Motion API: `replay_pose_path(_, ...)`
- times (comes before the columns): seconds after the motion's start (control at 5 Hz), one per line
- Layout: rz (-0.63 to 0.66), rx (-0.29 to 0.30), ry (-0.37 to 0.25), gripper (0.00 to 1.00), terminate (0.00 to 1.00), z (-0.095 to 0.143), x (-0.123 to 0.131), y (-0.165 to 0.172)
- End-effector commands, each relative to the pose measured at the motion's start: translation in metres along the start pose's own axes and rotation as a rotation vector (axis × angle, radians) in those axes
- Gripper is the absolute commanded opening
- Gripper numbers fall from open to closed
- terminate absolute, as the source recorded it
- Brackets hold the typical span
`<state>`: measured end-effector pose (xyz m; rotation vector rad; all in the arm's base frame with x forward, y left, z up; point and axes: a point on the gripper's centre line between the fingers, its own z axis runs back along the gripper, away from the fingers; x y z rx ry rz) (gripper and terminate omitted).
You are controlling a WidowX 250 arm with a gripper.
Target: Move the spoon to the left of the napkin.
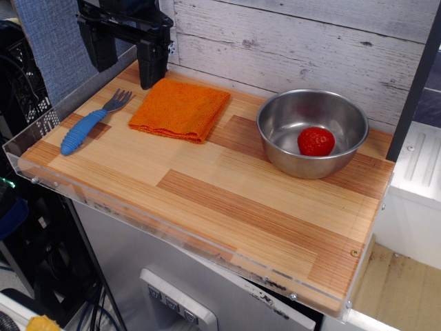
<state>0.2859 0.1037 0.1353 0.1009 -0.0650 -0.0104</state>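
The spoon lay flat on the wooden desk near its far left corner, its thick blue ribbed handle pointing toward the near left and its short silver head with fork-like tines pointing toward the far right. It sat just to the left of the napkin, close to it but not touching, with a narrow strip of bare wood between the tines and the cloth's left edge. The napkin, a folded orange square with a textured weave, lay flat near the far edge of the desk. Above and behind both, at the far left, hung the black tool, raised off the desk with its two dark fingers spread wide apart and nothing between them; one finger stood just behind the napkin's far corner, the other further left. Well to the right of the napkin stood a steel bowl holding a red strawberry. A clear plastic rim ran along the desk's near edge, and whitewashed planks formed the wall behind.
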Motion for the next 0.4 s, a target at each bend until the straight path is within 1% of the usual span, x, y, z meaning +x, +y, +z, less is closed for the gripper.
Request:
replay_pose_path(0.0, 0.003, 0.017, -0.041, 1.0, 0.0, 0.0125, -0.0029, 0.0068)
replay_pose_path(0.2, 0.003, 0.017, -0.041, 1.0, 1.0, 0.0125, -0.0029, 0.0068)
